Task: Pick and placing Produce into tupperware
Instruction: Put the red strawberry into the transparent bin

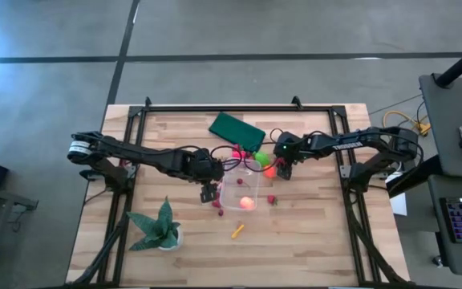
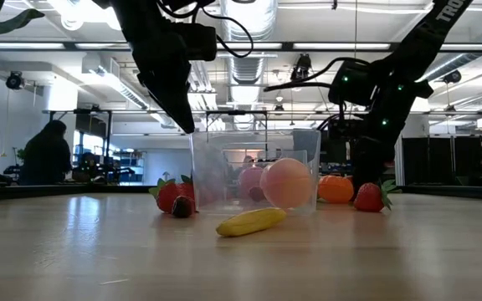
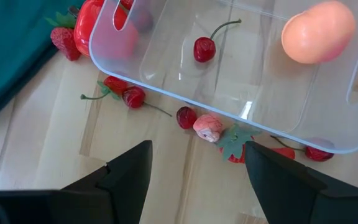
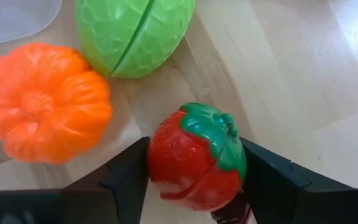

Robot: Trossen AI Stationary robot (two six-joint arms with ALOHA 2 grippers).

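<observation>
**Two arms at the clear box, right fingers around a toy strawberry**

We record the right gripper [image 4: 194,165] reaching in from the table's right side, lowered just beside the right end of the small clear plastic rectangular box [image 1: 243,193]. Its two dark fingers [image 4: 126,180] stand on either side of a red toy strawberry with a green cap [image 4: 197,158], touching or nearly touching it.

We record the left gripper [image 3: 197,174] extended from the left, hovering over the box's left end, jaws apart and holding nothing.

Inside the box we list a peach-coloured ball [image 3: 317,31] and a dark red cherry with stem [image 3: 204,48]. Along its outer wall lie further red berries [image 3: 133,96] and a small pink piece [image 3: 207,127].

Near the right gripper sit an orange ridged pumpkin-like piece [image 4: 42,99] and a lime-green round piece [image 4: 132,31]. A yellow-orange stick [image 1: 237,231] lies apart on the wooden table [image 1: 311,241], towards the front. A flat dark green rectangle [image 1: 235,130] lies behind the box, and a spiky green potted plant [image 1: 159,227] stands front left.
</observation>
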